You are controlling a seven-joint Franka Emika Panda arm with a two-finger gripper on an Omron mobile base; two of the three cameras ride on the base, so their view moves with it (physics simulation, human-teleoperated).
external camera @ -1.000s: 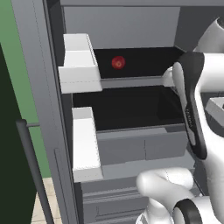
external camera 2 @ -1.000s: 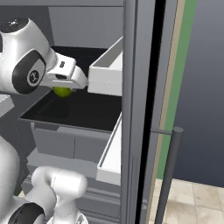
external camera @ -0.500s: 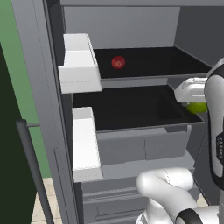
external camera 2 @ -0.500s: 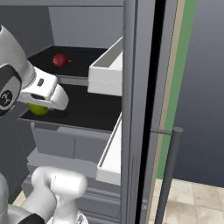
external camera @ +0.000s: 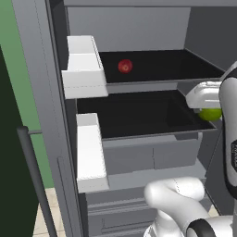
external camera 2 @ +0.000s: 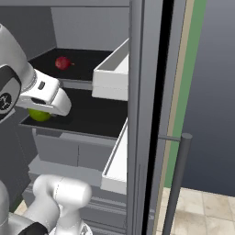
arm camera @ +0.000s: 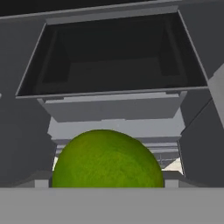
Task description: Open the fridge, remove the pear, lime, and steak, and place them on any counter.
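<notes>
The fridge stands open, its door post close on the right. The pear, a dark red fruit, lies on the upper shelf. My gripper is shut on the lime, a yellow-green ball held at the front right corner of the middle shelf. From the other side, the lime hangs under the white hand at the shelf's left front edge. It bulks large in the hand view, facing the dark shelf. The steak and the counter are out of view.
White door bins hang on the open left door, and another bin on the right door. Grey drawers sit below the shelf. Dark bar handles stick out near the doors' edges.
The hand has drawn back out of the fridge with the lime, from over the middle shelf to its front corner. The pear has not moved.
</notes>
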